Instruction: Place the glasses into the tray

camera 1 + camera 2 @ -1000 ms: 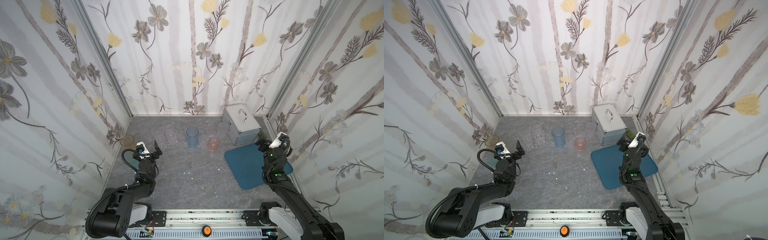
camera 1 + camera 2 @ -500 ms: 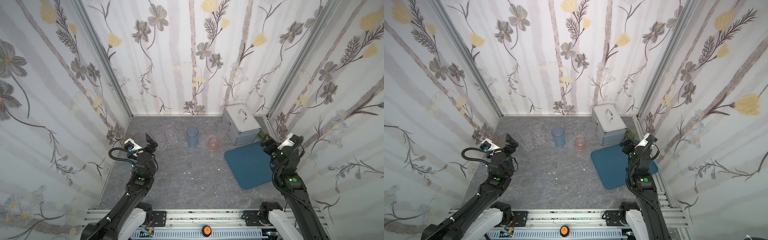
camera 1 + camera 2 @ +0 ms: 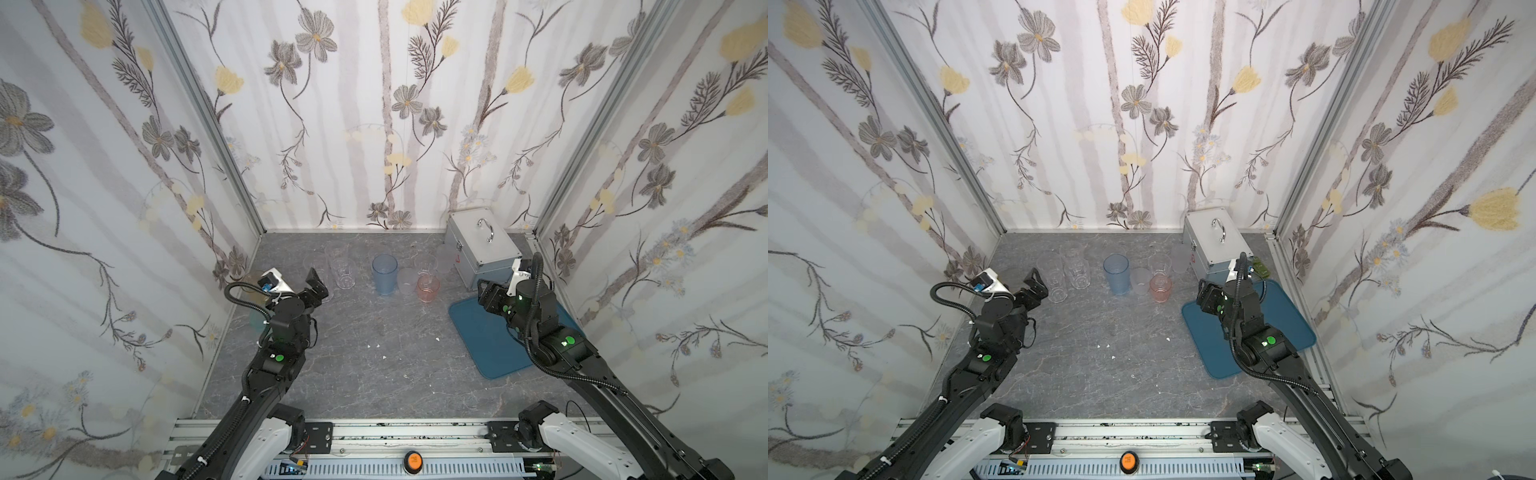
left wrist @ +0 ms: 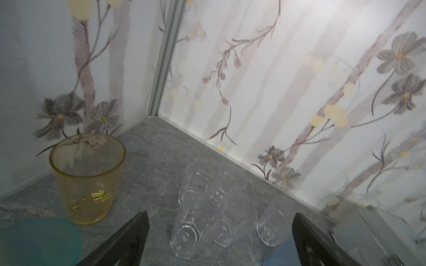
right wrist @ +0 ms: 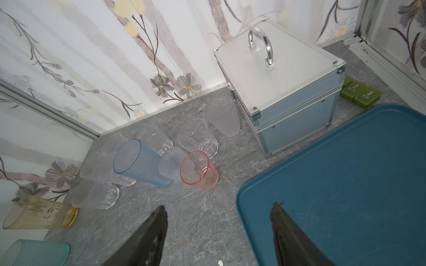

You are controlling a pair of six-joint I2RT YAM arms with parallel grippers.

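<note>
None of the glasses (image 3: pixel 1158 286) stands in the tray (image 3: pixel 1204 340) yet. All are upright on the grey table (image 3: pixel 1100 374), bunched toward the back wall between the left wall and the metal case (image 3: pixel 1212 245). The pink glass (image 5: pixel 199 170) is nearest the tray, right against a frosted glass (image 5: pixel 171 163), with the blue glass (image 5: pixel 138 163) just beside that. Several clear glasses (image 4: pixel 191 230) crowd together further left, and an amber glass (image 4: pixel 87 175) and a teal glass (image 4: pixel 39 239) stand by the left wall. The tray lies bare in front of the case.

The right gripper (image 5: pixel 219 207) hangs over the tray's corner nearest the glasses, jaws parted with nothing between them, pointing toward the pink glass. The left gripper (image 4: pixel 220 214) is spread wide and empty, just short of the clear glasses.

Crowding is the main risk, I judge. A finger sliding in beside one glass may shove its neighbour over, and a toppled one could roll into others. The clear ones are hard to tell apart, so a jaw may land on a rim instead of around a wall. Smooth sides could also slip from a light pinch.
</note>
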